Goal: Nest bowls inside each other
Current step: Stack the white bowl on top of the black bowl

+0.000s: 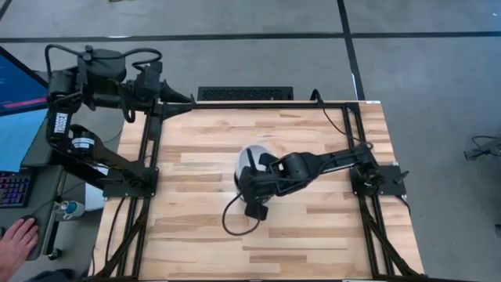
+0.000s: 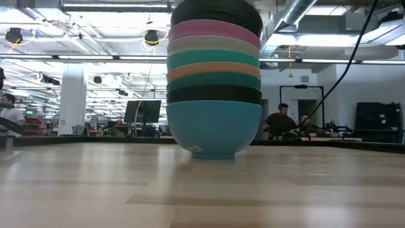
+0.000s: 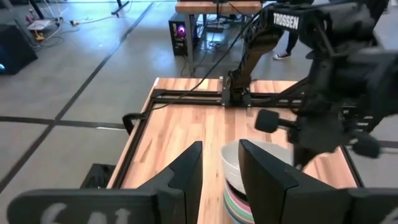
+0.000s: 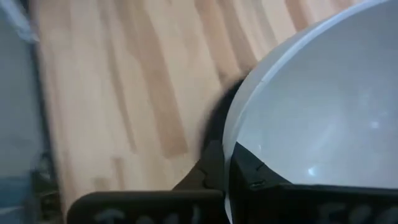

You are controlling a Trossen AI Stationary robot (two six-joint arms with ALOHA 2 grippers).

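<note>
The bowls stand in one nested stack (image 2: 214, 82) at the table's middle, resting on the base of the cyan bowl (image 2: 214, 130). Above it I see black, dark teal, orange, teal, white, pink and black rims. A white bowl (image 1: 241, 163) tops the stack, as the left wrist view shows it (image 3: 249, 158). My right gripper (image 1: 252, 166) reaches in from the right and is shut on that bowl. My left gripper (image 1: 188, 102) waits open at the far left corner, its fingers (image 3: 221, 168) apart. My right gripper (image 4: 229, 171) pinches the top white bowl by its rim (image 4: 239, 124). One finger (image 4: 261, 180) is inside the bowl and one (image 4: 208, 171) is outside its wall. It comes at the rim from above. Whether the bowl is fully seated on the stack or slightly raised cannot be told.
A black frame rail (image 1: 153, 157) runs along the table's left, far and right sides. A black cable loop (image 1: 231, 219) hangs from the right wrist near the stack. Bare wood lies all around the stack. A person's hand (image 1: 17, 239) rests off the table's left side.
</note>
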